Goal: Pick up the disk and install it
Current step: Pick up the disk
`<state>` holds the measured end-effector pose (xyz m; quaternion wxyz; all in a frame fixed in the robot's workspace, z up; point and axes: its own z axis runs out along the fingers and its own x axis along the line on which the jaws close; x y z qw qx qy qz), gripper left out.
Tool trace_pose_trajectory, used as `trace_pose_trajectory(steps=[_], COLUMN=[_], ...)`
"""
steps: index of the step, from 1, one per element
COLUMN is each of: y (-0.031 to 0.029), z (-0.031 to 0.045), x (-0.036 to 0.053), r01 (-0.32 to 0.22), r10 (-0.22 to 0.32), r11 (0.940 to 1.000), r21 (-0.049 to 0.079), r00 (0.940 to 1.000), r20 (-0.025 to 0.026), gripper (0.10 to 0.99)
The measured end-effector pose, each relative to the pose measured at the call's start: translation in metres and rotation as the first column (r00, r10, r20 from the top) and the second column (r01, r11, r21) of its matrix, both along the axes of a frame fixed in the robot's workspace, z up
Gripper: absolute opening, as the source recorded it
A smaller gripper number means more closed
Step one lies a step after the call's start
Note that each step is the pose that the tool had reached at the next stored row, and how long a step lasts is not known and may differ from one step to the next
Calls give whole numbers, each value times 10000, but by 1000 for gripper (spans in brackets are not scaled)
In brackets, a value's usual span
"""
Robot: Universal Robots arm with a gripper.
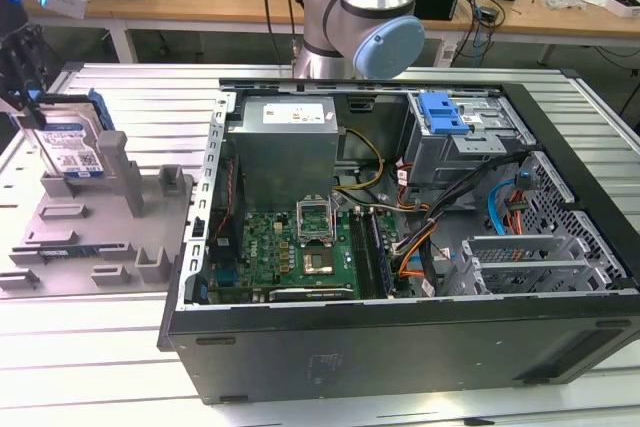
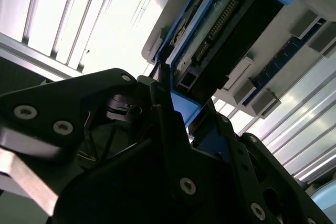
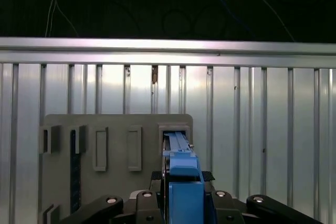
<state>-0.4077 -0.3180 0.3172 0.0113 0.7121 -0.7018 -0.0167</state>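
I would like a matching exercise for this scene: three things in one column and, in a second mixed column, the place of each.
1. disk
2. motherboard
3. blue clip

A. on the drive cage inside the case
B. upright at the grey holder, outside the case
C. flat on the floor of the open case

Pairs: 1-B, 2-C, 3-A.

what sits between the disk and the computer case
An upright post of the grey holder stands between the disk and the computer case, as the exterior view shows.
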Motion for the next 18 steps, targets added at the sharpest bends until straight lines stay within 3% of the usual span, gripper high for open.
trace_pose_trajectory(steps=[5, 8, 13, 18], y=[-1, -5, -9, -13], z=[138, 547, 780, 1072], x=[0, 4, 14, 31], r01=[8, 53, 80, 135], r10=[-8, -53, -80, -135], r11=[10000, 10000, 10000, 9999], r21=[0, 0, 0, 0], r00=[10000, 10000, 10000, 9999], r20=[0, 1, 0, 0], gripper=[369, 369, 369, 369])
